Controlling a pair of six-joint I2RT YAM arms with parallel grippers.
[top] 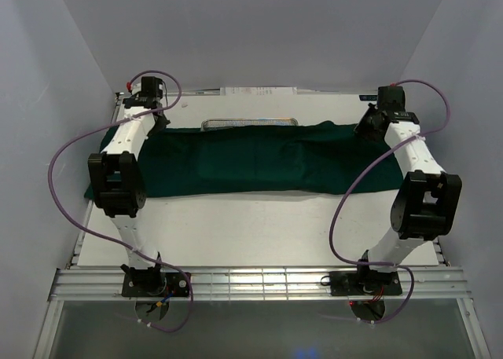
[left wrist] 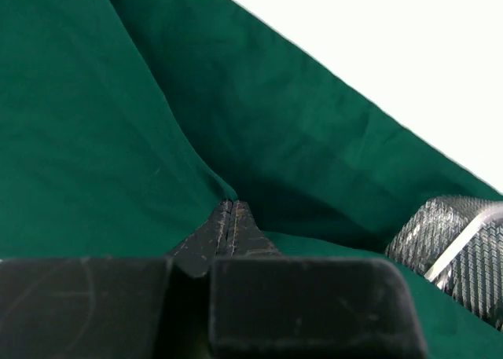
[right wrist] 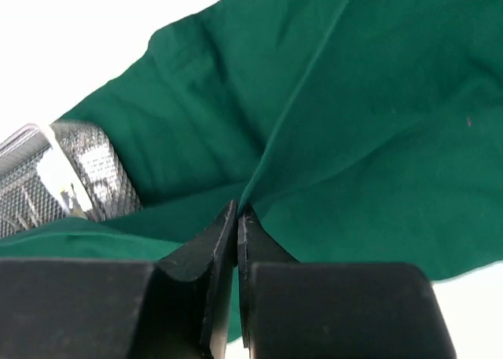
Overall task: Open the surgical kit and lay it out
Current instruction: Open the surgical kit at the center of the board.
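Kit's green cloth lies stretched in a long band across the far half of the table, reaching nearly from the left edge to the right. The wire-mesh tray sits mostly under it; only a strip of rim shows past the cloth's far edge, mid-table. My left pincer is at the cloth's far edge, in from the left corner, jaws closed on a raised fold of fabric. My right pincer is at the far edge, in from the right corner, likewise clamped on a ridge of cloth. A mesh corner peeks out beside each pincer.
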